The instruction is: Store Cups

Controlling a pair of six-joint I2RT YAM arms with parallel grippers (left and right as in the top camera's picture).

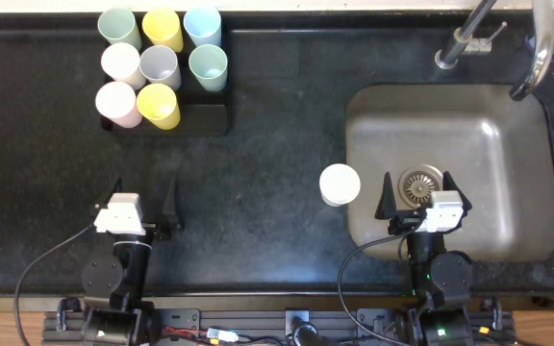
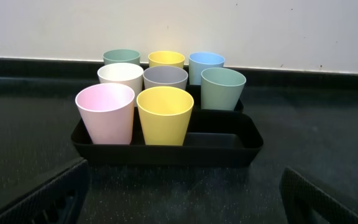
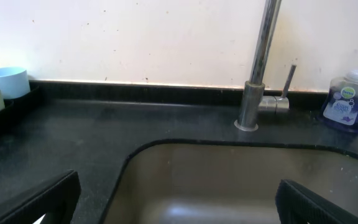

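A black tray (image 1: 210, 117) at the counter's back left holds several cups in pastel colours, among them a pink cup (image 2: 106, 114) and a yellow cup (image 2: 165, 115) in the front row. The tray's front right slot (image 2: 221, 138) is bare. A lone white cup (image 1: 339, 185) stands on the counter at the sink's left rim. My left gripper (image 1: 144, 192) is open, in front of the tray and well short of it, its fingers (image 2: 48, 199) empty. My right gripper (image 1: 418, 187) is open over the sink's front part, just right of the white cup.
The steel sink (image 1: 508, 125) fills the right side, with a drain (image 1: 419, 181) near my right gripper. A tap (image 3: 257, 74) stands behind it and a soap bottle (image 3: 345, 102) to its right. Dark counter (image 1: 258, 183) lies between tray and sink.
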